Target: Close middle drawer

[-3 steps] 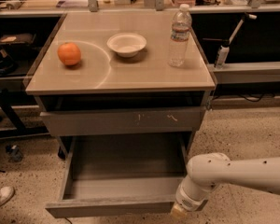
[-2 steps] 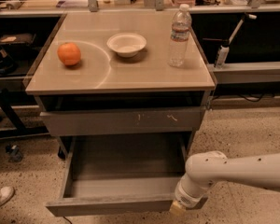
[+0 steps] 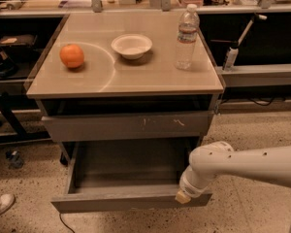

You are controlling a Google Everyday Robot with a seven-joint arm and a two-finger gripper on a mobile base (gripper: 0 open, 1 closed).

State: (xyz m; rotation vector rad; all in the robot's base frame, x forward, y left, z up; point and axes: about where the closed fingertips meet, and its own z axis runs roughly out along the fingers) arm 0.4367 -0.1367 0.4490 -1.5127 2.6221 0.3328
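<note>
The middle drawer (image 3: 128, 202) is pulled out below the tabletop. Its long plain front panel faces me and its bare grey box (image 3: 128, 166) is open to view. My white arm (image 3: 242, 166) reaches in from the right. The gripper (image 3: 183, 196) is down at the right end of the drawer's front panel, against its top edge. The wrist hides most of it. The drawer above it, whose front (image 3: 128, 126) has white scratches, stands slightly out.
On the tan tabletop (image 3: 150, 79) stand an orange (image 3: 71, 56), a white bowl (image 3: 131, 45) and a water bottle (image 3: 186, 37). A cluttered shelf runs behind. A shoe (image 3: 0, 204) lies on the speckled floor at lower left.
The drawer's front panel has moved back toward the cabinet, so less of the box shows. My arm and gripper have moved inward with it.
</note>
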